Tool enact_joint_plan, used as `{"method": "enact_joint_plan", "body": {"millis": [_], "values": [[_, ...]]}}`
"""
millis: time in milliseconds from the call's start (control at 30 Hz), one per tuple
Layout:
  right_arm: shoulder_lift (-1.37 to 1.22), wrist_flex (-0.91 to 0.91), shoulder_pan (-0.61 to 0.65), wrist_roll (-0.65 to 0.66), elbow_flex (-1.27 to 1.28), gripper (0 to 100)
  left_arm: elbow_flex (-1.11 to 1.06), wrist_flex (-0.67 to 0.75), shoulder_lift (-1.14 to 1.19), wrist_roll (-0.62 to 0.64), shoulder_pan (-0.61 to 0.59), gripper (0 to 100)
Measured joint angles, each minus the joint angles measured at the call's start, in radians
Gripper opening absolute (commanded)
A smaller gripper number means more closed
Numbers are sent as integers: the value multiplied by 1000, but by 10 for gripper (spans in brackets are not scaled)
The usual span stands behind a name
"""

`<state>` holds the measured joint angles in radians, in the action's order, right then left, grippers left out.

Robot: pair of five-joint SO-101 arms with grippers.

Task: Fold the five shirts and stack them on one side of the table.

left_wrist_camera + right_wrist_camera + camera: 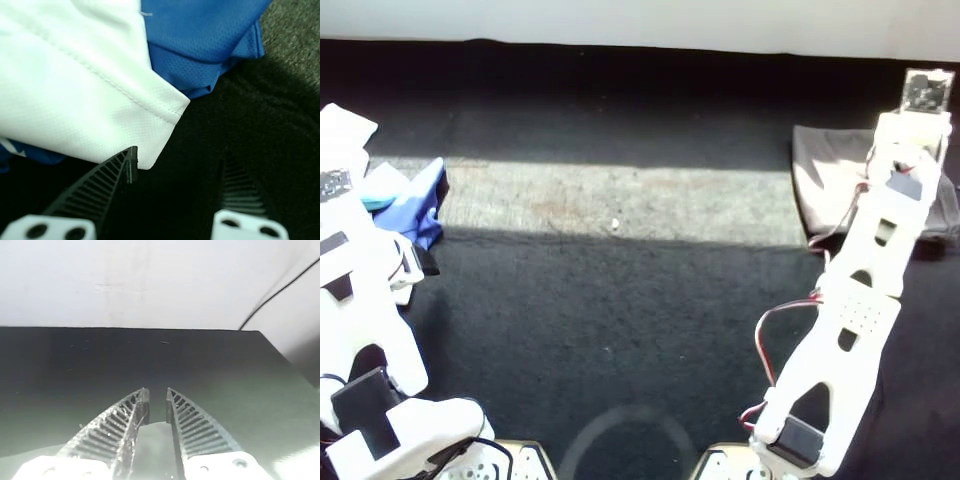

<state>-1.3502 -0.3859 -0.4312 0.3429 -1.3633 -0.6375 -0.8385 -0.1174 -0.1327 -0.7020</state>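
A folded grey shirt (830, 180) lies at the table's far right, and my right arm (880, 250) stretches over it. My right gripper (156, 402) hovers above the grey cloth (150, 445), pointing at the back wall, its fingers only a narrow gap apart with nothing between them. At the left edge sits a pile with a blue shirt (420, 205) and a white shirt (385, 180). My left gripper (180, 167) is open just above the black cloth, one fingertip (127, 162) right beside the white shirt's hemmed corner (150, 120). The blue shirt (200, 40) lies beyond that corner.
A black cloth (620, 340) covers the table, with a sunlit band (620, 205) across its middle. A pale wall (150, 280) rises behind the far edge. Both arm bases (620, 460) stand at the near edge.
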Motion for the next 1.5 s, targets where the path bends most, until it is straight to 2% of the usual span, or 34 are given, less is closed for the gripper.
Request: {"method": "enact_joint_plan", "body": {"millis": [233, 400, 500, 600, 833, 1033, 1300, 1367, 1467, 1500], "values": [[3, -338, -31, 0, -255, 66, 15, -25, 0, 0, 0, 258], [28, -595, -31, 0, -275, 66, 187, -269, 0, 0, -18, 258], [127, -752, -23, 0, -276, 66, 322, -414, 9, -2, -57, 262], [236, -908, 8, 0, -276, 67, 396, -477, 12, 0, -86, 263], [445, -1162, 106, 0, -278, 67, 407, -477, 55, -2, -89, 263], [626, -1330, 172, 0, -278, 67, 399, -374, 186, 0, -146, 263], [844, -1369, 206, 0, -279, 67, 399, -233, 328, 0, -150, 252], [910, -1369, 206, 0, -279, 67, 399, -227, 336, 0, -140, 187], [1045, -1369, 206, 0, -218, 67, 399, -226, 336, 0, -118, 0], [1099, -1369, 206, -2, -170, 63, 399, -230, 336, 0, -109, 20]]}}
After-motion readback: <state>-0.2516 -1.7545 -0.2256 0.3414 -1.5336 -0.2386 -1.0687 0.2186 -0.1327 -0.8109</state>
